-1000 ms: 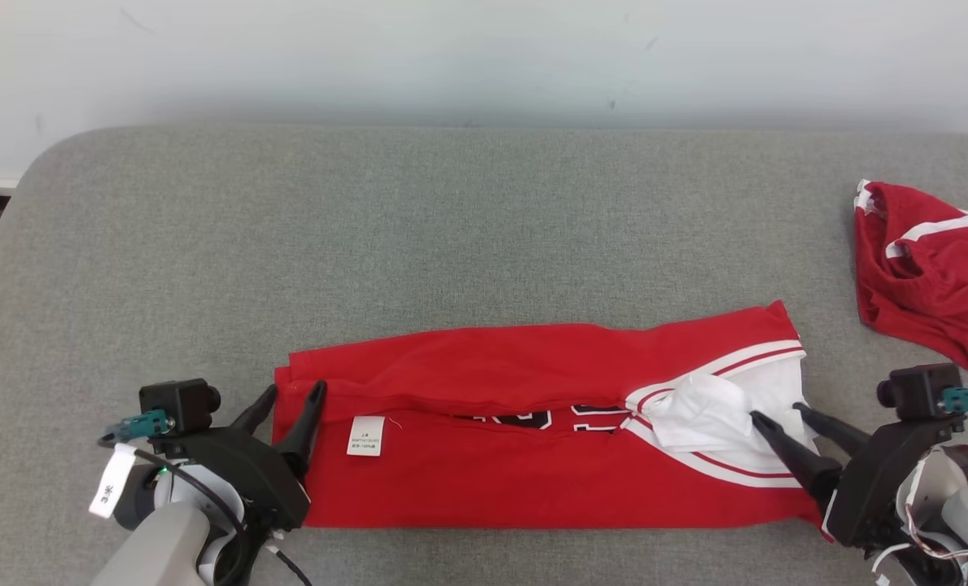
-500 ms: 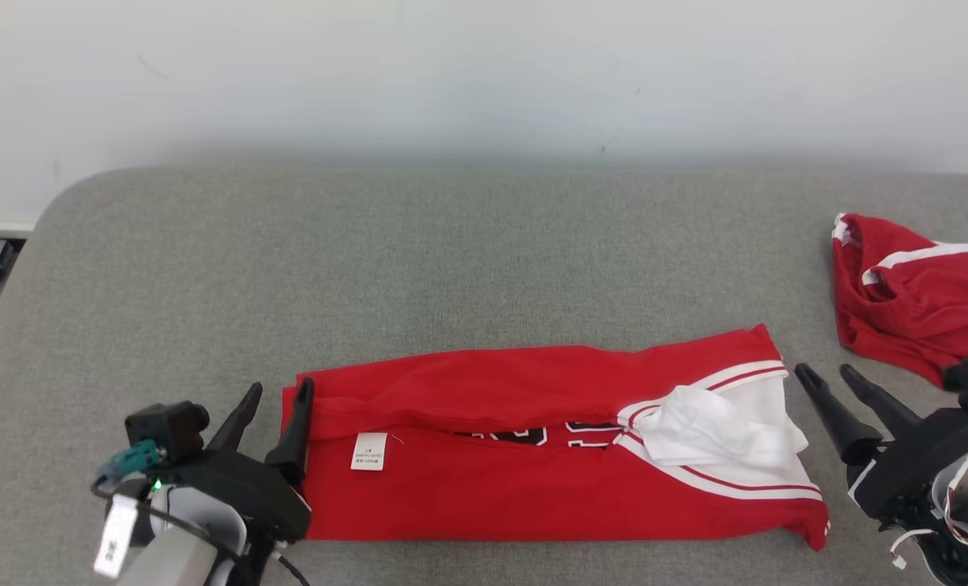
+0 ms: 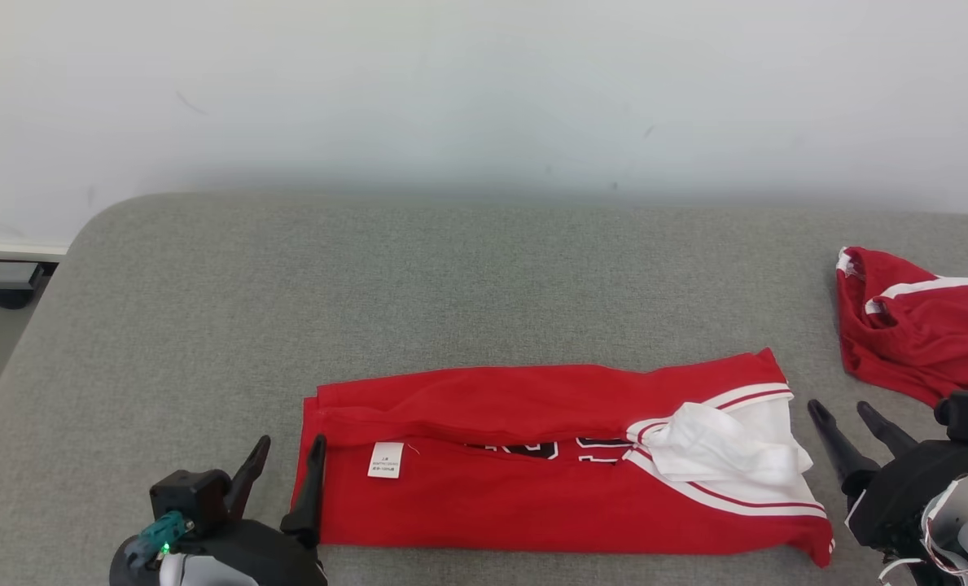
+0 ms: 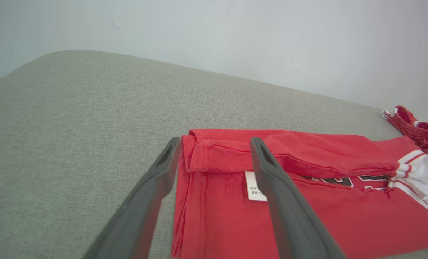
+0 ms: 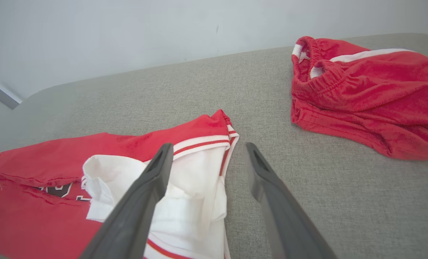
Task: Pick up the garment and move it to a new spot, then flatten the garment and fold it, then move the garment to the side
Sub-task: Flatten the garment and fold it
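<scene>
A: While the left gripper (image 3: 291, 446) stands spread, what's in it?
B: Nothing. Its fingers straddle the left edge of the garment (image 3: 532, 496). The right gripper (image 3: 839, 407), spread and empty, sits just beside the white-trimmed end.
A: The garment?
B: A long red folded band on the grey surface (image 3: 451, 285) — both arms low at its ends.

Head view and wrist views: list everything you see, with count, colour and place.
Jersey: one, red with white trim, folded lengthwise, near middle of the surface.
Care label: one, white, near the jersey's left end.
Crumpled garment: one, red with white stripe, far right, apart from the jersey.
Padded surface: one, grey, under both garments.
Wall: one, pale, behind.
Left gripper: one, dark, open, straddling the jersey's left edge.
Right gripper: one, dark, open, just off the jersey's right end.
</scene>
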Available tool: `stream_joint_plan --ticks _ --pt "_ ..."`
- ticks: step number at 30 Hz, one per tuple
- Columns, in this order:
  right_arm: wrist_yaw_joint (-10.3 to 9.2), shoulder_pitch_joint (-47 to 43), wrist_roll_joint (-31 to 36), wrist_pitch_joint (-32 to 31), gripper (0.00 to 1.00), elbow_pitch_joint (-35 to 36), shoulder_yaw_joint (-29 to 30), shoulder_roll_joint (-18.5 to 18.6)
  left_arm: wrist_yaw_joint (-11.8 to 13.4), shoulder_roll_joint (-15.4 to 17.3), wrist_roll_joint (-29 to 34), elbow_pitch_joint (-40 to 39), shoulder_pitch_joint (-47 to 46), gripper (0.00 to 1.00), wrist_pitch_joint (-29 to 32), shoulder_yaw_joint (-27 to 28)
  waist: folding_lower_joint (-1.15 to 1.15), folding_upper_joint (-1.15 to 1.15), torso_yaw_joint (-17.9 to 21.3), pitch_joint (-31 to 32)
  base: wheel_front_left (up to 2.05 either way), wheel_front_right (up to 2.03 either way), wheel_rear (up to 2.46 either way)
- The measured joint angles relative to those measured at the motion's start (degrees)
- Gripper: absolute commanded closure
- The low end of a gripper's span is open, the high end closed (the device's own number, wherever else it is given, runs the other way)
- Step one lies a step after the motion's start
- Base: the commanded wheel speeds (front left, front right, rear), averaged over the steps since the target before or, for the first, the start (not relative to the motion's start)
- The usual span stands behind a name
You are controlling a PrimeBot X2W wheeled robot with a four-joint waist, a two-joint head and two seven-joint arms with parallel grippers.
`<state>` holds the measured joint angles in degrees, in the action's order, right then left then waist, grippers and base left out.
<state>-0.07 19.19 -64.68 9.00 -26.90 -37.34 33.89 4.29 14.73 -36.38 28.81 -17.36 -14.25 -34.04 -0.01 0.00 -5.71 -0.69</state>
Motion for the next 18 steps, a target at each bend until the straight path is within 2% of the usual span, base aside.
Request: stream_joint_plan --ticks 8,18 --pt "-2.56 1.90 0.27 -4.64 0.00 -2.66 -1.57 -0.65 1.80 1.15 3.31 -6.69 4.00 0.00 -0.09 0.69 0.00 0.00 -1.37 0.35 0.00 0.00 0.00" --pt "-3.03 6.05 -0.45 -12.20 0.00 -7.39 -3.10 -1.27 2.48 0.99 6.31 -12.90 5.58 0.00 -0.16 1.99 0.01 0.01 -2.82 -0.82 0.00 0.00 0.00"
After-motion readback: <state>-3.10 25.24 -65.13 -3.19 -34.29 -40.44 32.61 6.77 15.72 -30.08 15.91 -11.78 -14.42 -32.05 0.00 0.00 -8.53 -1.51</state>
